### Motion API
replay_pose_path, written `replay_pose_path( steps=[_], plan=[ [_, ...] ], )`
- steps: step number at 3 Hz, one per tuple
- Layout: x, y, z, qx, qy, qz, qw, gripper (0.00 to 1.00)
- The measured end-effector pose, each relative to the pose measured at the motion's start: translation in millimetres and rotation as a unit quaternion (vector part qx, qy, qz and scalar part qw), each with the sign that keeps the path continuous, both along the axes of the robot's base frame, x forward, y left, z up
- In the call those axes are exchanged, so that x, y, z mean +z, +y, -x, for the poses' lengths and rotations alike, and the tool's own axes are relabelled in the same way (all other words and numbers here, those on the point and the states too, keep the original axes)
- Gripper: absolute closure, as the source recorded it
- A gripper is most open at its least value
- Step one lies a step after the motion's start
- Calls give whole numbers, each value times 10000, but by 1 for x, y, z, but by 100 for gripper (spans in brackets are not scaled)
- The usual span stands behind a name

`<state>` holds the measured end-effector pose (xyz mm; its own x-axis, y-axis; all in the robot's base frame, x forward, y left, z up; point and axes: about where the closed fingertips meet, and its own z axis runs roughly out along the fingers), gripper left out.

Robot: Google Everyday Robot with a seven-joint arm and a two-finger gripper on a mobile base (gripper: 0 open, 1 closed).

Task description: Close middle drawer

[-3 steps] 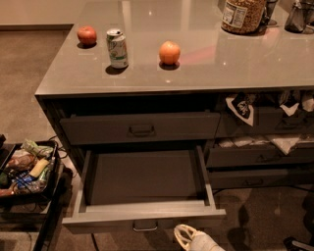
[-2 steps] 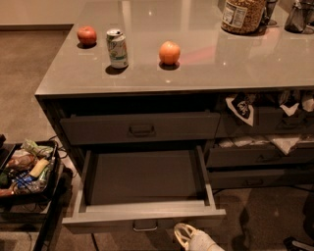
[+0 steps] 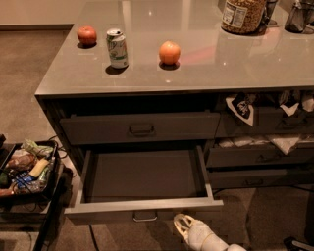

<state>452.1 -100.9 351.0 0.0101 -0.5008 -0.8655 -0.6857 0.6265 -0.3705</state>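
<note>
Large grey glossy countertop (image 3: 221, 59) ran off the right edge of the frame; its front and left edges were sharp and fully seen. The brown carpet floor (image 3: 24, 88) lay open to the left. The middle drawer (image 3: 142, 176), a wide dark grey box with a flat front, was pulled far out of the left cabinet bank toward the camera. Its long axis ran left-right, parallel to the counter's front edge, and its front faced the bottom of the frame. Its inside was bare, and its small centred bail handle (image 3: 145, 216) hung under the front lip. Above it sat the slimmer dark grey top drawer (image 3: 98, 128); the drawer below was hidden by the open box. The right bank of dark drawers (image 3: 260, 157) was cut off at the right edge, with white-and-black packets (image 3: 241, 108) hanging out, contents hard to make out. A black tray of mixed snacks (image 3: 55, 156) stood low at left, near the drawer's left corner with a narrow gap between them. A clear jar of nuts (image 3: 244, 14) was cropped at the top. The white gripper (image 3: 182, 224) sat low at the bottom edge, just in front of the drawer front and right of the handle, arm cut off; it was pressed together; cannot tell whether it was touching the front. A green-white can (image 3: 117, 48), an orange (image 3: 169, 52) and a red apple (image 3: 87, 35) stood well apart near the counter's left end.
</note>
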Motion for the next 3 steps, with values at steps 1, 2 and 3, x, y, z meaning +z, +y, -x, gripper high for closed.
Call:
replay_pose_path(
  steps=[1, 2, 3],
  plan=[
    [14, -9, -26, -58, -186, 101, 9998, 100],
    [24, -1, -87, 179, -254, 171, 9994, 100],
    [24, 1, -87, 193, -254, 146, 9994, 100]
  ],
)
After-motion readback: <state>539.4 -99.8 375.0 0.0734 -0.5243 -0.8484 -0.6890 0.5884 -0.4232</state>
